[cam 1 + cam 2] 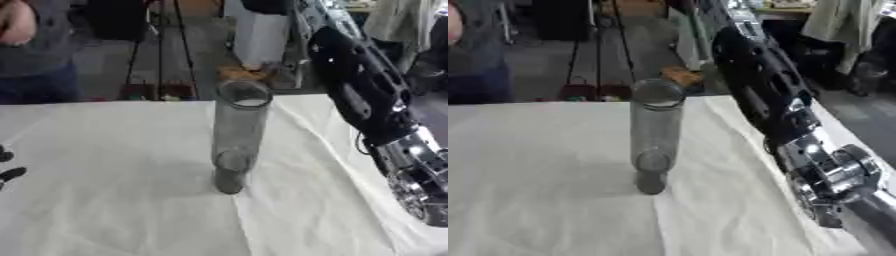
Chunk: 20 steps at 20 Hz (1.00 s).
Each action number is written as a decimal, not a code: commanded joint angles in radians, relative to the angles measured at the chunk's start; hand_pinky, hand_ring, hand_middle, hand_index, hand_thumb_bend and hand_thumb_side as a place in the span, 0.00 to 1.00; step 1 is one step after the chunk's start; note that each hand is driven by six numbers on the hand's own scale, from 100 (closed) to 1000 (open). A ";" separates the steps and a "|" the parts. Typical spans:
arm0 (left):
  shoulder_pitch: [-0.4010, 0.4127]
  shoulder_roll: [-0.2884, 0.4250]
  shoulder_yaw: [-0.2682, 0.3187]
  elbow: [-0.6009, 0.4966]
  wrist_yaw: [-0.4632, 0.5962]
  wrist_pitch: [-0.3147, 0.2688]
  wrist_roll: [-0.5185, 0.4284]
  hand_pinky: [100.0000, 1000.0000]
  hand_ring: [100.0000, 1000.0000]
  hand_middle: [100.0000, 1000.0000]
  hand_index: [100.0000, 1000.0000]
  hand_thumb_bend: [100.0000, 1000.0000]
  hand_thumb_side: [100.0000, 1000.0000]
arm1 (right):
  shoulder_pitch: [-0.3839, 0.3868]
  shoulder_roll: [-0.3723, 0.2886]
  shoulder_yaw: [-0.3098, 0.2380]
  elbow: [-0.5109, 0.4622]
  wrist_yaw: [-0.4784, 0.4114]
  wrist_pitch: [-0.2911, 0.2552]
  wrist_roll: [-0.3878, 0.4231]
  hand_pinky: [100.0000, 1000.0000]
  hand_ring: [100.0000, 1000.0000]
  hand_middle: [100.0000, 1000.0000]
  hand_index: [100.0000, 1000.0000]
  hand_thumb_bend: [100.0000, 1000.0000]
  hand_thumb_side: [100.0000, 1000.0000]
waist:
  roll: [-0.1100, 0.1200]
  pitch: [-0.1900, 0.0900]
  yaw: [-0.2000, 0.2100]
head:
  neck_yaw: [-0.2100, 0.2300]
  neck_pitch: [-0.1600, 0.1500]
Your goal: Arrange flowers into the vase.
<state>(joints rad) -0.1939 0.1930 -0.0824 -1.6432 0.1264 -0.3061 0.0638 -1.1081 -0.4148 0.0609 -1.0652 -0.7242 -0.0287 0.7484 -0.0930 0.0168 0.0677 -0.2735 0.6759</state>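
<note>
A tall clear glass vase stands upright on the white tablecloth, near the middle, and I see no flower in it. My right arm rises from the lower right past the vase to the top edge. It ends there in a dark shape that seems to be my right hand, high behind the vase. My left hand shows only as dark fingertips at the left edge, relaxed and holding nothing. A small orange-brown thing lies behind the vase's rim, beyond the table's far edge.
The table's right edge runs diagonally under my right arm. Beyond the far edge are tripod legs, a white box and a person standing at the upper left.
</note>
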 commanded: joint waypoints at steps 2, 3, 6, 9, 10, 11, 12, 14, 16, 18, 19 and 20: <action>-0.014 0.003 0.000 -0.013 0.002 -0.001 -0.002 0.67 0.92 0.61 0.77 0.96 0.76 | -0.016 -0.014 -0.015 -0.026 0.001 0.007 -0.005 0.00 0.00 0.00 0.11 0.00 0.97 | 0.006 -0.008 0.000 | 0.000 -0.001; -0.014 0.003 0.000 -0.013 0.002 -0.001 -0.002 0.67 0.92 0.61 0.77 0.96 0.76 | -0.015 -0.014 -0.016 -0.028 0.001 0.008 -0.006 0.00 0.00 0.00 0.11 0.00 0.97 | 0.006 -0.007 0.000 | 0.000 -0.002; -0.014 0.003 0.001 -0.013 0.002 -0.001 -0.002 0.67 0.92 0.61 0.77 0.96 0.76 | -0.014 -0.015 -0.017 -0.032 -0.001 0.010 -0.009 0.00 0.00 0.00 0.11 0.00 0.97 | 0.007 -0.007 0.000 | -0.001 -0.003; -0.015 0.003 0.001 -0.014 0.002 -0.001 -0.001 0.67 0.92 0.61 0.77 0.96 0.76 | -0.013 -0.016 -0.019 -0.035 -0.004 0.013 -0.013 0.00 0.00 0.00 0.11 0.00 0.96 | 0.008 -0.008 0.001 | -0.003 -0.004; -0.015 0.003 0.001 -0.014 0.003 -0.001 -0.001 0.67 0.93 0.61 0.77 0.96 0.76 | -0.013 -0.016 -0.020 -0.037 -0.006 0.013 -0.015 0.00 0.00 0.00 0.11 0.00 0.96 | 0.008 -0.008 0.002 | -0.003 -0.005; -0.015 0.002 0.001 -0.015 0.003 -0.001 -0.001 0.67 0.93 0.61 0.77 0.96 0.76 | -0.013 -0.016 -0.020 -0.039 -0.008 0.014 -0.016 0.00 0.00 0.00 0.11 0.00 0.96 | 0.008 -0.008 0.002 | -0.003 -0.005; -0.015 0.002 0.001 -0.015 0.003 -0.001 -0.001 0.67 0.93 0.61 0.77 0.96 0.76 | -0.013 -0.017 -0.021 -0.041 -0.010 0.014 -0.018 0.00 0.00 0.00 0.11 0.00 0.96 | 0.009 -0.009 0.002 | -0.003 -0.005; -0.015 0.002 0.002 -0.015 0.003 -0.001 -0.001 0.67 0.93 0.61 0.77 0.96 0.76 | -0.013 -0.018 -0.021 -0.045 -0.014 0.015 -0.022 0.00 0.00 0.00 0.11 0.00 0.96 | 0.009 -0.010 0.003 | -0.004 -0.006; -0.015 0.002 0.002 -0.016 0.004 -0.001 -0.001 0.67 0.93 0.61 0.77 0.96 0.76 | -0.012 -0.019 -0.023 -0.048 -0.018 0.015 -0.026 0.00 0.00 0.00 0.11 0.00 0.95 | 0.009 -0.011 0.004 | -0.005 -0.007; -0.015 0.001 0.002 -0.016 0.004 -0.001 -0.001 0.67 0.93 0.61 0.77 0.96 0.76 | -0.011 -0.019 -0.025 -0.052 -0.023 0.012 -0.031 0.00 0.00 0.00 0.11 0.00 0.94 | 0.009 -0.011 0.005 | -0.006 -0.009; -0.015 0.001 0.002 -0.016 0.004 -0.001 -0.001 0.67 0.93 0.61 0.77 0.96 0.76 | -0.011 -0.019 -0.027 -0.054 -0.026 0.012 -0.034 0.00 0.00 0.00 0.11 0.00 0.94 | 0.010 -0.012 0.005 | -0.006 -0.009; -0.016 0.001 0.002 -0.016 0.004 -0.001 -0.001 0.67 0.93 0.61 0.77 0.96 0.76 | -0.010 -0.020 -0.029 -0.055 -0.029 0.011 -0.037 0.00 0.00 0.00 0.11 0.00 0.93 | 0.010 -0.012 0.006 | -0.007 -0.010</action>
<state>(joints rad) -0.1943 0.1930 -0.0823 -1.6432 0.1271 -0.3061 0.0637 -1.1000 -0.4100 0.0473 -1.0973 -0.7402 -0.0158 0.7174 -0.0892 0.0176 0.0740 -0.2762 0.6747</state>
